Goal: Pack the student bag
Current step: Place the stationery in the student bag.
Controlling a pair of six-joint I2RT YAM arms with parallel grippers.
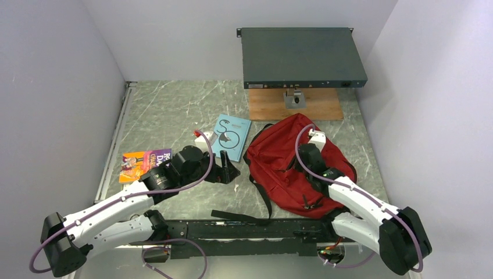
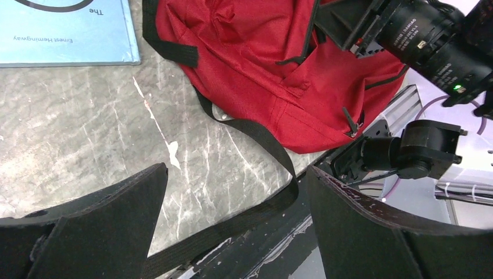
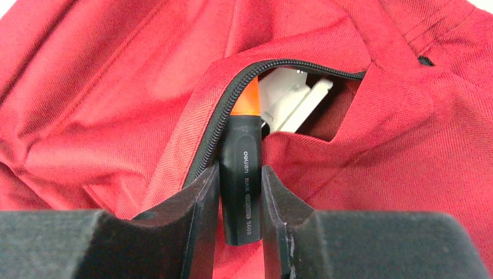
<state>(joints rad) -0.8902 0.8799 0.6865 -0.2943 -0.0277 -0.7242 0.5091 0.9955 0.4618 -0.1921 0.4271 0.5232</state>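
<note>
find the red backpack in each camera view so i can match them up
Top external: student bag lies right of centre, under the right arm.
Left wrist: upper middle to right, black strap trailing toward the camera.
Right wrist: red fabric fills almost the whole frame.
Shared landmark: the right tool at the bag's zip opening, in all three views; it grips a black marker.

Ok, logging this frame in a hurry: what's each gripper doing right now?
Left gripper: open, empty.
Right gripper: shut on the orange-tipped marker, at the student bag's open pocket.
</note>
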